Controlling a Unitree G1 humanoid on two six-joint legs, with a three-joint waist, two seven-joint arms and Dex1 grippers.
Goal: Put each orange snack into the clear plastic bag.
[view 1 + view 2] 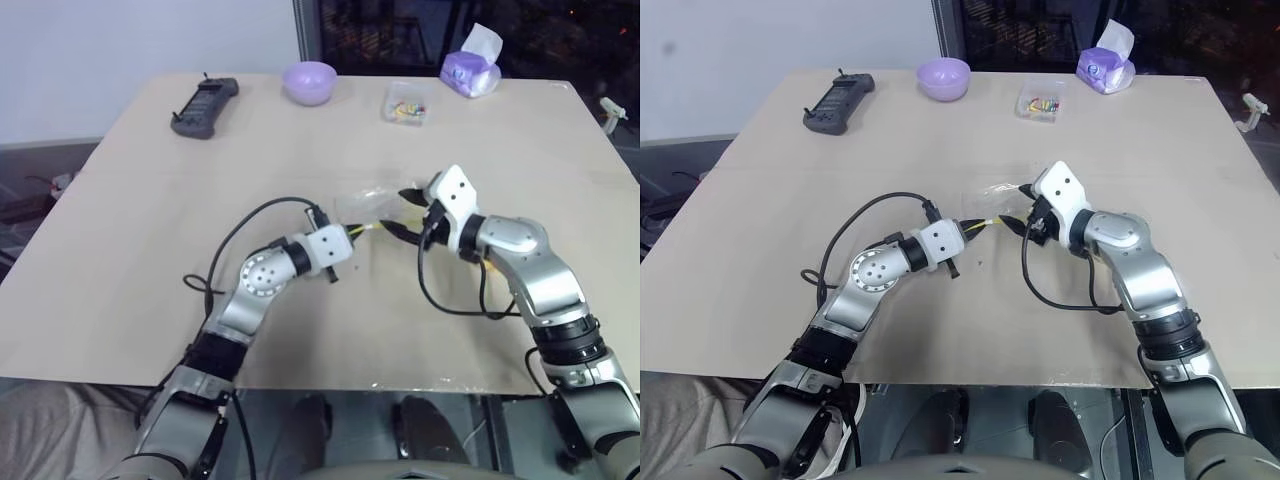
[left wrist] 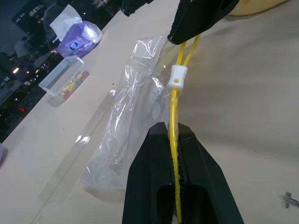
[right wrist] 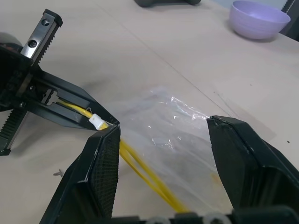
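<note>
The clear plastic bag (image 1: 365, 205) lies crumpled on the table between my two grippers. My left gripper (image 2: 171, 129) is shut on the bag's yellow sealing strip (image 2: 174, 112), just behind its white slider (image 2: 178, 77). Facing it, my right gripper (image 3: 163, 126) is open, its two black fingers (image 3: 100, 172) wide apart on either side of the bag's mouth, one fingertip right by the strip. A pale orange-yellow edge (image 2: 254, 5) shows past the right gripper's finger. I cannot tell whether it is the orange snack, which otherwise stays hidden.
Along the far edge of the table (image 1: 150, 260) stand a black handset (image 1: 205, 107), a lilac bowl (image 1: 308, 82), a small clear box of colourful bits (image 1: 405, 102) and a purple tissue pack (image 1: 470, 70). Cables loop from both wrists.
</note>
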